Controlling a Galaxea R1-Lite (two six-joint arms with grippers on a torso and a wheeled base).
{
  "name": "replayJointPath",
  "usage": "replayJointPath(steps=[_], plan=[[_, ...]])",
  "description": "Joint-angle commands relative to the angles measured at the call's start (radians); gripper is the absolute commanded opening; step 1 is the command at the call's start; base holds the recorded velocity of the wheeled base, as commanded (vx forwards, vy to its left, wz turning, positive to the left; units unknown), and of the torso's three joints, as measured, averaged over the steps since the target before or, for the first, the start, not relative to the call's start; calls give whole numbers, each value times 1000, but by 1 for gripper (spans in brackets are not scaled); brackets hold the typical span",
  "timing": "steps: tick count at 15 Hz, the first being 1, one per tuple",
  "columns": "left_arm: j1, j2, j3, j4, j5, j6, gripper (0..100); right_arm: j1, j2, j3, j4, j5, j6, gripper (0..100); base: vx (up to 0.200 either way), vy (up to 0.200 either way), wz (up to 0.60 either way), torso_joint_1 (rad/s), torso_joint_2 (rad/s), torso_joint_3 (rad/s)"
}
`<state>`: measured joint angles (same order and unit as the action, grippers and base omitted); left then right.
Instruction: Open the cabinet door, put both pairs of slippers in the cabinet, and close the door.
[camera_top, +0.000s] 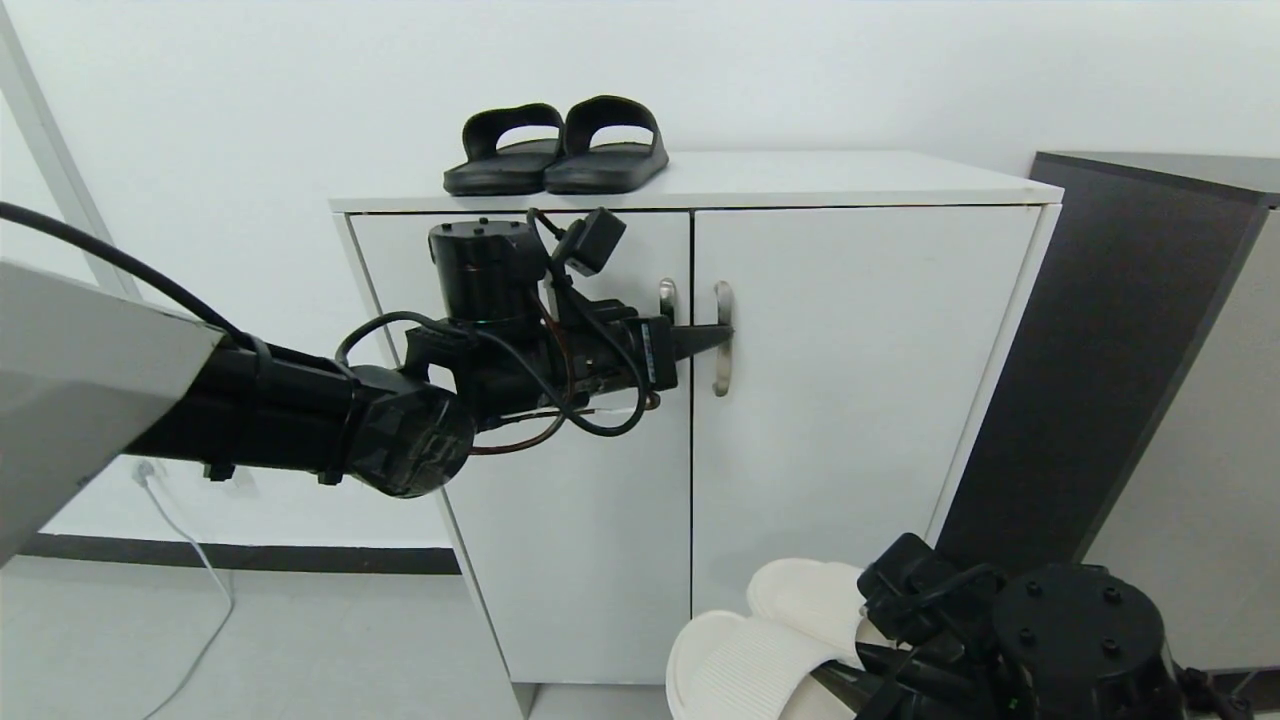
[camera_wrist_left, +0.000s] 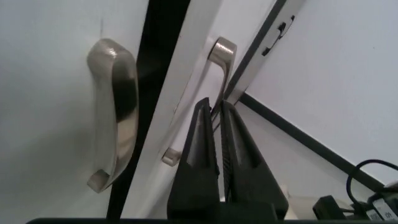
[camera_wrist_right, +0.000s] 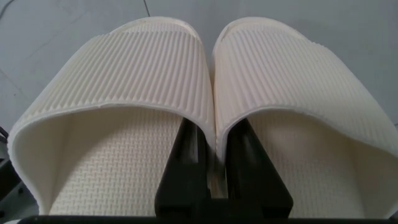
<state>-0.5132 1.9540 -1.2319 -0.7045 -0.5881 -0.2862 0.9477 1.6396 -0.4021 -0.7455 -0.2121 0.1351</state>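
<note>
My left claw (camera_top: 722, 335) is pinched narrow on the right handle (camera_top: 722, 375) of the white cabinet (camera_top: 850, 178). The grip is thin, so I judge it could slide off the slim bar if I pull straight back instead of following the door's arc. The left handle (camera_top: 667, 297) sits just beside my fingers and could catch them as I swing out. The left wrist view shows a dark slit between the two doors, so the right one looks barely ajar at most. My right claw (camera_wrist_right: 214, 171) clamps the inner walls of the white slippers (camera_top: 760, 640) together, low in front of that same door. That puts it in the door's path, and the door may knock the pair loose. The black slippers (camera_top: 557, 150) wait on the cabinet top, near its left end. A dark grey unit (camera_top: 1100, 350) stands close on the hinge side and may limit the swing. A cable (camera_top: 190, 560) hangs down the wall to the left, well apart.
</note>
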Motion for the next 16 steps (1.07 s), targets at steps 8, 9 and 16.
replayJointPath(steps=[8,9,16], plan=[[-56,-201,241,-46,1,10,0,28,-89,66,2,165,-45,0,0,0,0,0,0,0],[-61,-244,278,-46,2,10,0,28,-98,77,2,175,-54,0,0,0,0,0,0,0],[-14,-277,301,-47,17,10,0,39,-92,80,3,174,-65,0,0,0,0,0,0,0]])
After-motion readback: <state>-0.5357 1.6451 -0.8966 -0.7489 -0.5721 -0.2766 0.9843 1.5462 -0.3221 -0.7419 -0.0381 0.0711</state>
